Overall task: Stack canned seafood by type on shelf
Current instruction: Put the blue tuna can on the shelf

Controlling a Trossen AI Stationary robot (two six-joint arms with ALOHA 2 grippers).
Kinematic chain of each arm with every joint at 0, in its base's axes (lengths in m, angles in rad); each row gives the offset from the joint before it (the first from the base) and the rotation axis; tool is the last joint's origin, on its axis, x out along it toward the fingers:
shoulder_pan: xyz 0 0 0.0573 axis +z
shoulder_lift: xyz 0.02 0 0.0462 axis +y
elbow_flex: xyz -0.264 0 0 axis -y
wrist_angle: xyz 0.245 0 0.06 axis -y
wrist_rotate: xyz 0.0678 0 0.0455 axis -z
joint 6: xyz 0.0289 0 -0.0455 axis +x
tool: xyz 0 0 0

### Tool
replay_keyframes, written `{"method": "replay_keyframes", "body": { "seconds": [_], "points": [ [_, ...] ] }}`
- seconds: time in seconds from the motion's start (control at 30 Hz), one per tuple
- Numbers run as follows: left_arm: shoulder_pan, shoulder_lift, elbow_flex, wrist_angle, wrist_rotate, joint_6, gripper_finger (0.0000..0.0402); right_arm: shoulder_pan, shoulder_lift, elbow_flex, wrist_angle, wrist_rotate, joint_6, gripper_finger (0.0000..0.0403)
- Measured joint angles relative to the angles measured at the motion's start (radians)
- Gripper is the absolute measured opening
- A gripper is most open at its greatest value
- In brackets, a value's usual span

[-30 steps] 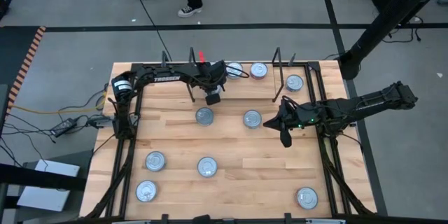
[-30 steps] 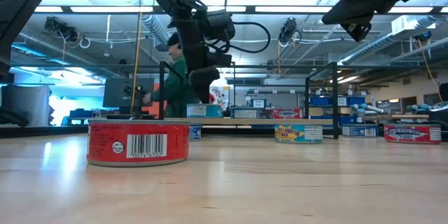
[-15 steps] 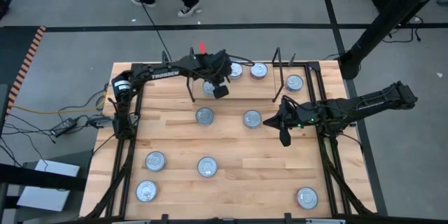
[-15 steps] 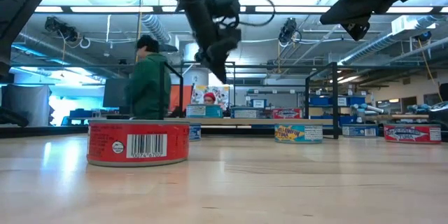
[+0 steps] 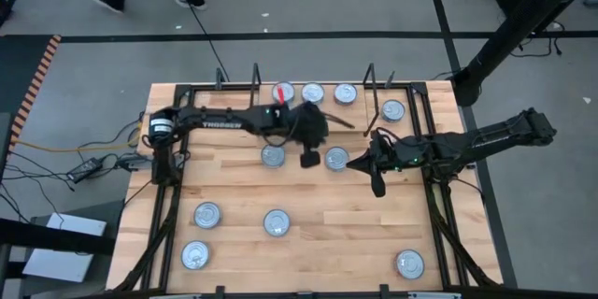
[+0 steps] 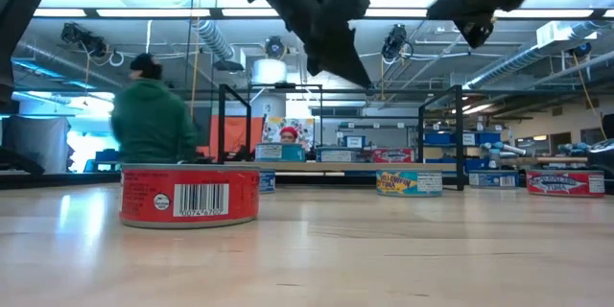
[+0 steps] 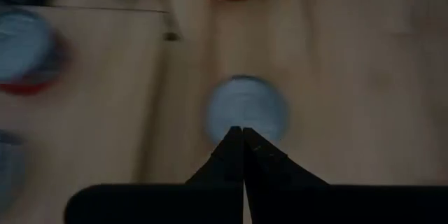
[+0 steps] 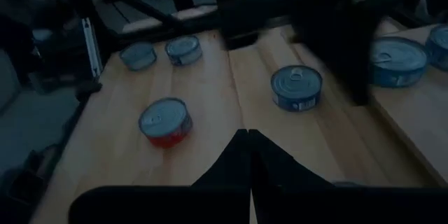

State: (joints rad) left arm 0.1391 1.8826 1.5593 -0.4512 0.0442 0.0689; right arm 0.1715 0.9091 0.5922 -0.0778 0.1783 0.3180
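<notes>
Hovering over a tin (image 5: 335, 159) on the bench (image 5: 308, 243), the left hand (image 5: 309, 159) is held clenched, empty; right hand (image 5: 377, 187) likewise clenched, raised nearby.

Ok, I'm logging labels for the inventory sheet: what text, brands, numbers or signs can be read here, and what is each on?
"TROSSEN", faint white letters on the left arm in the high view.
Barcode with digits beneath on the red tin in the low view: digits too small to read.
Yellow lettering on the teal tin: too blurred to read.
White lettering on the red tin at far right: too blurred to read.
Lids in the wrist views: no readable text.
</notes>
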Motion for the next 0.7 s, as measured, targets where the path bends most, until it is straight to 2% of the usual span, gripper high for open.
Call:
{"method": "replay_keyframes", "body": {
  "seconds": [0.1, 0.2, 0.33, 0.43, 0.53, 0.7],
  "points": [
    [-0.038, -0.026, -0.022, -0.008, 0.077, -0.029, 0.0001, 0.000, 0.014, 0.000, 0.061, 0.004, 0.059, 0.0004],
    [-0.067, -0.056, -0.053, -0.001, 0.073, 0.039, 0.0001, 0.000, 0.044, 0.001, 0.102, 0.057, 0.039, 0.0004],
    [-0.074, -0.113, -0.164, 0.154, 0.088, 0.051, 0.0001, -0.008, 0.110, 0.000, 0.143, 0.118, -0.036, 0.0004],
    [-0.077, -0.161, -0.277, 0.284, 0.108, 0.044, 0.0001, -0.025, 0.185, 0.000, 0.217, 0.109, -0.095, 0.0004],
    [-0.090, -0.217, -0.373, 0.396, 0.107, 0.003, 0.0001, -0.054, 0.256, 0.000, 0.318, 0.020, -0.147, 0.0004],
    [-0.138, -0.336, -0.451, 0.384, 0.072, -0.035, 0.0001, -0.093, 0.342, 0.001, 0.418, -0.204, -0.134, 0.0004]
  ]
}}
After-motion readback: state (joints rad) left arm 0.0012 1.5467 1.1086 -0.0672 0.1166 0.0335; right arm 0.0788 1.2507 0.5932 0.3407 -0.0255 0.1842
